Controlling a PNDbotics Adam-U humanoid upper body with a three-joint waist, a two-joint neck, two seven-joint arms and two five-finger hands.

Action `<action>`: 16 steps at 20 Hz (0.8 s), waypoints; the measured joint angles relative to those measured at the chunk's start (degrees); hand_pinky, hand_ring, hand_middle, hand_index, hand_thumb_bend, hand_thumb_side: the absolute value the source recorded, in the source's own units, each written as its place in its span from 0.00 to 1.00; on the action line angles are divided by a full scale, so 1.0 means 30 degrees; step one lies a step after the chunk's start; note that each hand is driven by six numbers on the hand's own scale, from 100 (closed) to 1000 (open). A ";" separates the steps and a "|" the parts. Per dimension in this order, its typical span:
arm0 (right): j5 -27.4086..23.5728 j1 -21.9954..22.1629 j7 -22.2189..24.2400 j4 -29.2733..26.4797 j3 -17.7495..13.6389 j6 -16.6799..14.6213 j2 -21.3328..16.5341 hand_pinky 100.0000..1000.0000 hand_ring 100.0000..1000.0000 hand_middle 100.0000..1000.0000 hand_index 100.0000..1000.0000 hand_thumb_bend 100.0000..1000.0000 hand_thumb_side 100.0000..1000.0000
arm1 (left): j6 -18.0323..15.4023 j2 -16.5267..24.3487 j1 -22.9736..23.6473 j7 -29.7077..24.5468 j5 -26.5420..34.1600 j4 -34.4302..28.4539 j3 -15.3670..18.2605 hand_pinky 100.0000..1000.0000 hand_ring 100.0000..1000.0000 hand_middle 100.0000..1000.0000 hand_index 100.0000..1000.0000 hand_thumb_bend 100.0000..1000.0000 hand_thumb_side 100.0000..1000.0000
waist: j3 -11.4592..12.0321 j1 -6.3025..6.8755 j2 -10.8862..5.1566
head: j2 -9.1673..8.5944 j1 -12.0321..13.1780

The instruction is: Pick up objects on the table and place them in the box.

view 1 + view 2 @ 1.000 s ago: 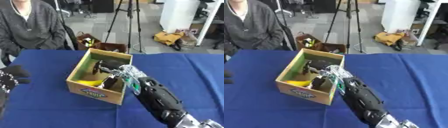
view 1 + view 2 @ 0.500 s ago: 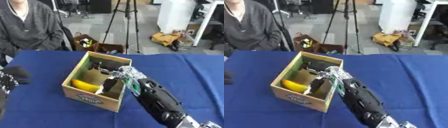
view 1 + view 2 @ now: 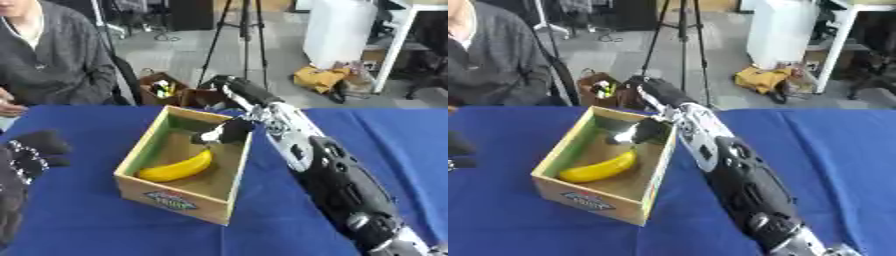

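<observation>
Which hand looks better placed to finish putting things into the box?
The right hand: it is already over the box, above the banana. The left hand sits idle at the left edge, away from the box.

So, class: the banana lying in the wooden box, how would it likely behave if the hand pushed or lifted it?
The banana is curved and lies flat on the box floor, so a push would probably make it pivot or slide, not roll. Its skin looks smooth, so it may slip. It seems to keep its shape, so likely stiff when lifted, and probably easy to bruise.
</observation>
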 measured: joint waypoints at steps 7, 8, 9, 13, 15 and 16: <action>-0.2138 0.3270 -0.2154 -0.3492 -0.0364 -0.0891 -0.1707 0.68 0.69 0.75 0.86 0.23 0.65 | -0.0063 0.0318 0.0296 0.1317 -0.0431 0.0002 0.0950 0.62 0.69 0.58 0.74 0.65 0.89 | -0.1831 0.0193 -0.0069 | 0.0136 0.1553; -0.2461 0.3727 -0.2455 -0.3985 -0.0488 -0.0814 -0.1883 0.68 0.69 0.75 0.86 0.21 0.66 | -0.0070 0.0335 0.0336 0.1486 -0.0464 0.0002 0.1075 0.62 0.69 0.58 0.74 0.65 0.89 | -0.2086 0.0249 -0.0069 | 0.0136 0.1704; -0.2779 0.4227 -0.2772 -0.4500 -0.0697 -0.0659 -0.2065 0.68 0.68 0.75 0.86 0.21 0.66 | -0.0077 0.0372 0.0380 0.1656 -0.0498 0.0002 0.1184 0.62 0.69 0.58 0.75 0.65 0.90 | -0.2430 0.0280 -0.0069 | 0.0136 0.1845; -0.3984 0.6166 -0.3979 -0.6451 -0.1422 0.0270 -0.2481 0.67 0.68 0.74 0.86 0.19 0.68 | -0.0095 0.0498 0.0509 0.2155 -0.0565 0.0000 0.1503 0.62 0.69 0.59 0.75 0.65 0.90 | -0.3051 0.0334 -0.0065 | 0.0136 0.2226; -0.4599 0.7171 -0.4608 -0.7482 -0.1641 0.0855 -0.2482 0.67 0.67 0.74 0.86 0.19 0.68 | -0.0101 0.0545 0.0611 0.2363 -0.0589 0.0000 0.1653 0.62 0.69 0.59 0.75 0.65 0.90 | -0.3445 0.0356 -0.0019 | 0.0136 0.2476; -0.4931 0.7692 -0.4914 -0.7979 -0.1699 0.1158 -0.2480 0.67 0.67 0.73 0.86 0.18 0.69 | -0.0101 0.0577 0.0628 0.2445 -0.0591 0.0000 0.1717 0.62 0.70 0.59 0.75 0.65 0.91 | -0.3582 0.0379 -0.0002 | 0.0136 0.2594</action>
